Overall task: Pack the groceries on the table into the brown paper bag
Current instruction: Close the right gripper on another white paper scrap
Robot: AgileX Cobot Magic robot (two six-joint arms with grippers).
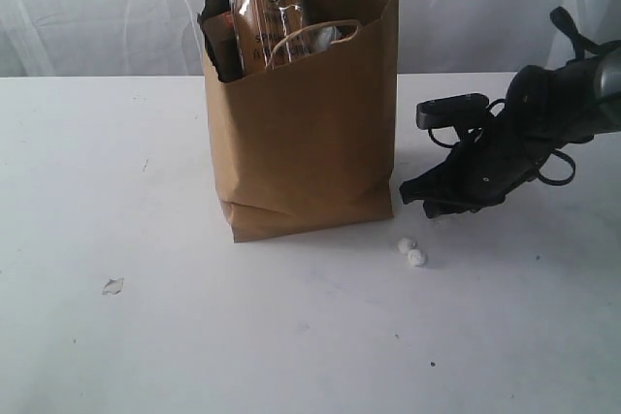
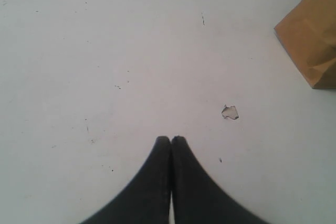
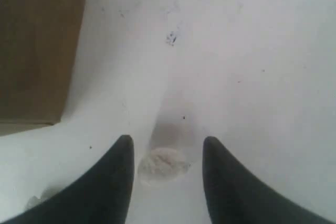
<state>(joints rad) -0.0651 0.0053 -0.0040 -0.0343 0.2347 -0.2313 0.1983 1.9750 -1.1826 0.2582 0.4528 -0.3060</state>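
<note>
A white, faintly specked table is backed by white curtains. One bag is stood upright mid-table. One spaghetti packet and one pouch are seen inside it. Three round scraps and one flat shred are counted. The right gripper is spread open about a scrap. The left gripper is closed on nothing.
</note>
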